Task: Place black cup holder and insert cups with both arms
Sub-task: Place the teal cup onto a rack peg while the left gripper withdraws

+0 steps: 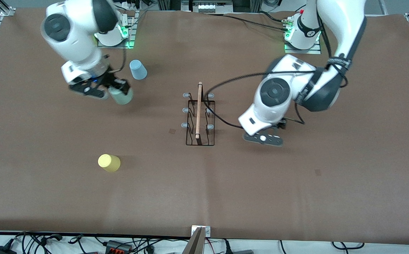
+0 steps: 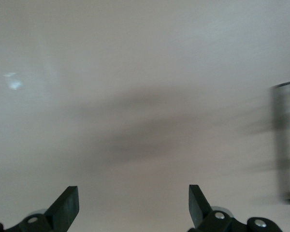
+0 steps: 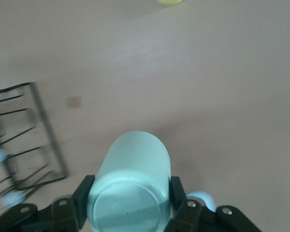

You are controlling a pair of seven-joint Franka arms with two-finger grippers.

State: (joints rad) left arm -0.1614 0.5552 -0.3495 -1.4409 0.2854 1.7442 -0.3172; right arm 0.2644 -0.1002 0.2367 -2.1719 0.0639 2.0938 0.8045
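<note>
Two claws | right gripper (image 1: 114, 92) clamps sage cup (image 1: 121, 96) | left gripper (image 2: 134, 205) wide, empty, black cup holder (image 1: 199, 120) beside it | risk: tilted cup may miss peg, tip rack.

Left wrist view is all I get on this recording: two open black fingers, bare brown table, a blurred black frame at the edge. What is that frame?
Observer: It is the black cup holder, upright mid-table beside the left gripper, with none of its pegs carrying a cup.
Operator: Is the other arm doing anything?
Observer: Yes. The right gripper is shut on the green cup, over the table toward the right arm's end.
Operator: Where are the remaining cups?
Observer: The blue cup stands near the right arm's base; the yellow cup lies nearer the front camera than both.
</note>
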